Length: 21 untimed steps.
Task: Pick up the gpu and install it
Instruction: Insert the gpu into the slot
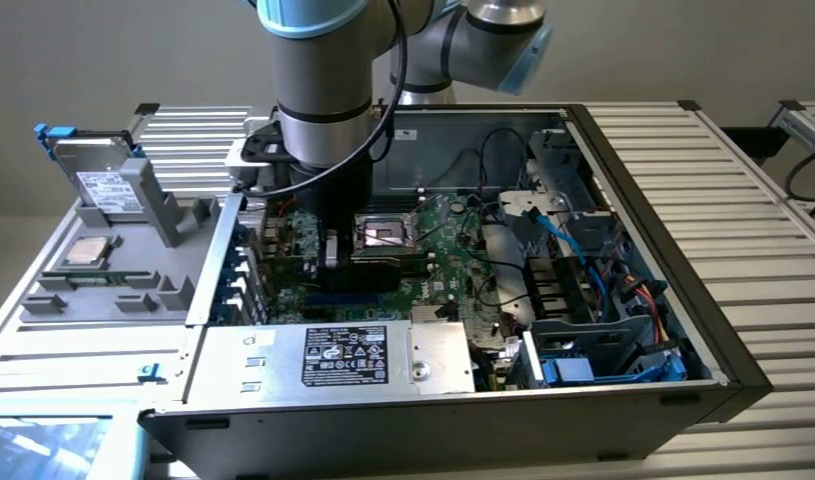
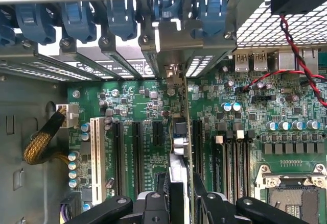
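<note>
My gripper (image 1: 331, 238) reaches down into the open computer case (image 1: 727, 330) over the expansion-slot side of the green motherboard (image 1: 441, 255). It is shut on the gpu (image 2: 178, 132), which I see edge-on in the wrist view between my two black fingers (image 2: 162, 185). The card stands upright and runs from my fingers to its silver end bracket (image 2: 171, 72) at the case's rear slot openings. It sits in line with the black expansion slots (image 2: 156, 132), low over the board. Whether its edge is inside a slot is hidden. In the exterior view the gpu (image 1: 331, 258) is a dark sliver under the wrist.
Blue slot latches (image 2: 122, 17) line the rear wall. A white slot (image 2: 95, 157), the CPU socket (image 2: 294, 193) and red-black wires (image 2: 299, 73) surround the card. Outside, a grey tray (image 1: 100, 300) holds a hard drive (image 1: 107, 185). The power supply (image 1: 340, 355) sits in front.
</note>
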Available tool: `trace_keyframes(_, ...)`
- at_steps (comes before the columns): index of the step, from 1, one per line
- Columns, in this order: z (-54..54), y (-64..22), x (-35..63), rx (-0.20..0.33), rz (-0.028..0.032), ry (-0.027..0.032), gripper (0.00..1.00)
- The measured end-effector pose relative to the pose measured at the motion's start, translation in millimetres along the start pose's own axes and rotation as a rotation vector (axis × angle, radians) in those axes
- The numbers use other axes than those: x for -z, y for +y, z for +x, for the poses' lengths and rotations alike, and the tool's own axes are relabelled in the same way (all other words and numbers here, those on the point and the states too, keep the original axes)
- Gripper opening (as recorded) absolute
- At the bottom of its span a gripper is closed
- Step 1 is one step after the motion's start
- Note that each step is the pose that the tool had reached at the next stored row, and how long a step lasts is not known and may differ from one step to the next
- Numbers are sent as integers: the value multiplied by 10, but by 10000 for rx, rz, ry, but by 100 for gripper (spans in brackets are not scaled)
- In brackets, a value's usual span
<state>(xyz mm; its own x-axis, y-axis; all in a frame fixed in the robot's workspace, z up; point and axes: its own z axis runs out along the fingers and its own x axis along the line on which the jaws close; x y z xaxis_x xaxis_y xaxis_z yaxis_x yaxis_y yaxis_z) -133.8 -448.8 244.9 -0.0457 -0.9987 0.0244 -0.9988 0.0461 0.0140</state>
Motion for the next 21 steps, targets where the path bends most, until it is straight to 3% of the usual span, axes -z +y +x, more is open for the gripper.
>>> trace_keyframes(9,1,11,-2,-2,48,-9,29)
trace_keyframes(14,1,17,0,-5,119,-12,29)
trace_keyframes(21,1,33,-1,-3,167,-15,29)
